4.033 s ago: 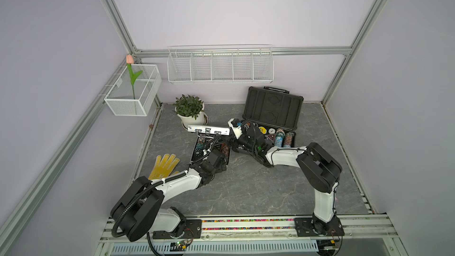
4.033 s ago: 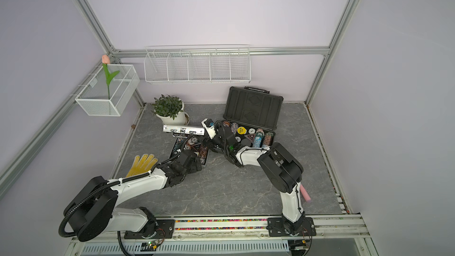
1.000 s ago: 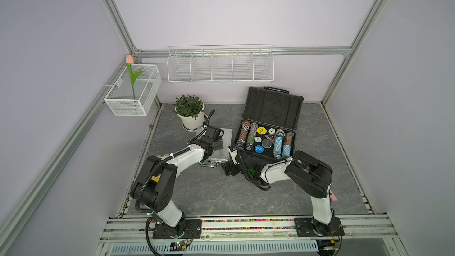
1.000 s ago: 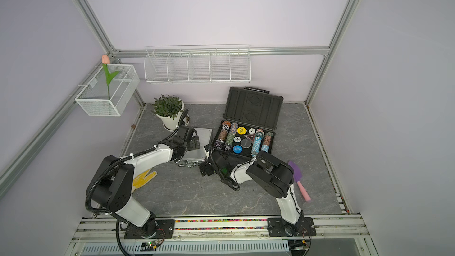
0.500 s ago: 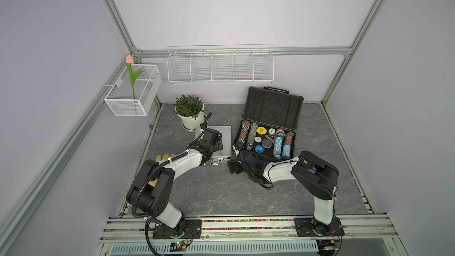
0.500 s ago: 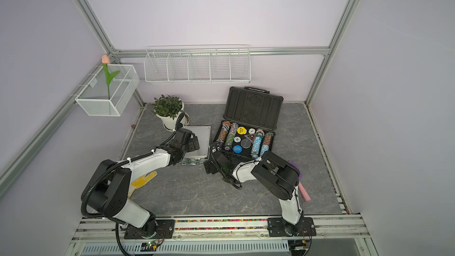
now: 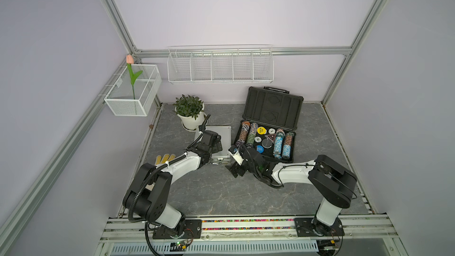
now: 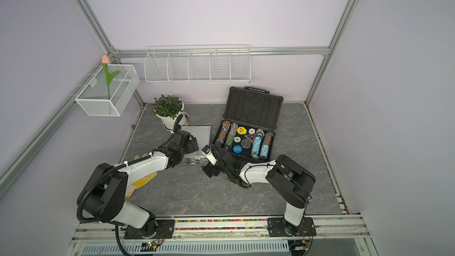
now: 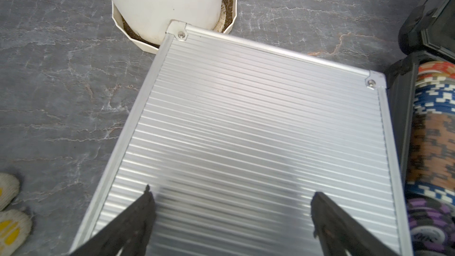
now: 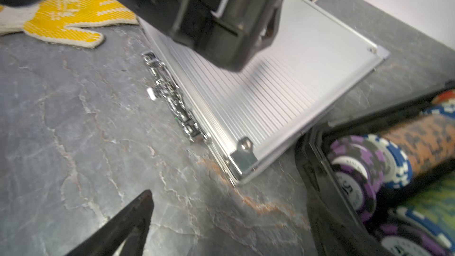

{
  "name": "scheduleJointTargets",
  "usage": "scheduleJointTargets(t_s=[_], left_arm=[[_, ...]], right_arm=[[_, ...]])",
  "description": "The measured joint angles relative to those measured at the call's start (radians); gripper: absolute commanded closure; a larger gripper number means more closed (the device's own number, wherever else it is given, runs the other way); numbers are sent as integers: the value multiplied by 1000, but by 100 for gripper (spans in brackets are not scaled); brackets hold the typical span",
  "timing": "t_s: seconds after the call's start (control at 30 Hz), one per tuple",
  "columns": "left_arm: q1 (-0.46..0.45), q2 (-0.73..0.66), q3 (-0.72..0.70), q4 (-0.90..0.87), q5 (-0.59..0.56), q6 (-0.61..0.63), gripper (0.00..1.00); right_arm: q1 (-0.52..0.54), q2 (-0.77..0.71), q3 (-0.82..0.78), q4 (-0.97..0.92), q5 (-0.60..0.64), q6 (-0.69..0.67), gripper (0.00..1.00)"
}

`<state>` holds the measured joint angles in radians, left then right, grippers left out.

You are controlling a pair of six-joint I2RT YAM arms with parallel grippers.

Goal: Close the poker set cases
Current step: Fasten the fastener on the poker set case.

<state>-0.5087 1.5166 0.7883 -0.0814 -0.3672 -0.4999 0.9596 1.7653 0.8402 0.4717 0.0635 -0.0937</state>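
— Since the dark grey poker case (image 7: 267,129) is the one with its lid upright against the back wall and its chip rows showing, what makes that closing go well?

— I'd get an arm behind the lid's top edge by the handle and tip it forward slowly — pushing low near the hinge would likely just shove the tray across the table (image 7: 216,193).

— And the silver aluminium case (image 9: 258,129)?

— It lies flat, lid down, between the potted plant (image 7: 189,112) and the dark case, latches (image 10: 170,99) facing the robot; I can't tell whether they're snapped.

— Where do the grippers sit?

— The left gripper (image 9: 231,220) hovers over the silver lid's near part, jaws wide apart, gripping nothing. The right gripper (image 10: 229,217) hangs low over bare table just off the dark case's near-left corner, spread wide and empty too — well short of the raised lid.
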Motion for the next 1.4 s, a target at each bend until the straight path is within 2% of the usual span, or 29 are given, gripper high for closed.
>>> scheduleJointTargets(t_s=[0.33, 0.63, 1.0, 1.4], left_arm=[[86, -52, -37, -4, 28, -44, 0], [116, -72, -55, 25, 84, -72, 0], [130, -78, -76, 77, 104, -103, 0], [134, -89, -93, 100, 114, -109, 0]], right_arm=[[4, 119, 149, 68, -132, -209, 1], [4, 236, 267, 41, -210, -282, 0], [4, 298, 307, 33, -201, -286, 1], [-8, 299, 311, 95, -214, -195, 1]])
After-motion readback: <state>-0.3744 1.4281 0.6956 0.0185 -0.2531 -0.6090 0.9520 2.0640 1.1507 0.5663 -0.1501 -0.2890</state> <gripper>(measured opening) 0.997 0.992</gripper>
